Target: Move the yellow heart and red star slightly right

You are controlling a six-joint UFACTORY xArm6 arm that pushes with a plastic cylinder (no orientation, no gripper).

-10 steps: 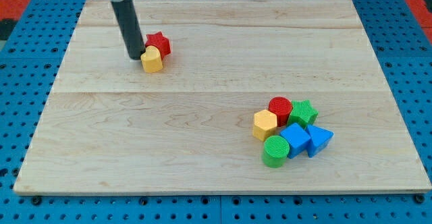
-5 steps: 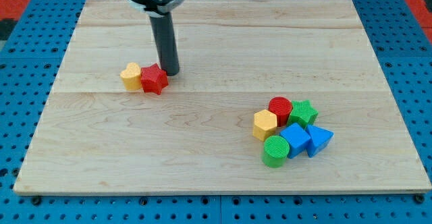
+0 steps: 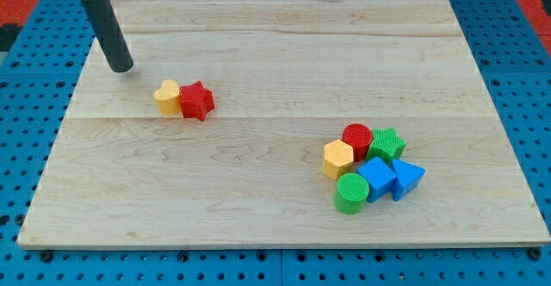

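The yellow heart [image 3: 167, 97] and the red star [image 3: 197, 102] lie side by side and touching on the wooden board [image 3: 275, 208], left of its middle, the heart on the left. My tip [image 3: 121, 67] rests on the board up and to the left of the heart, apart from both blocks.
A cluster of blocks lies at the lower right: a yellow hexagon [image 3: 337, 159], a red cylinder [image 3: 357, 139], a green star [image 3: 387, 143], a green cylinder [image 3: 351, 192], a blue cube [image 3: 376, 178] and a blue triangle [image 3: 407, 179]. Blue pegboard surrounds the board.
The heart and star were pushed down and left earlier. Since then my tip left the star's right side and moved up-left past the pair, which stayed still.
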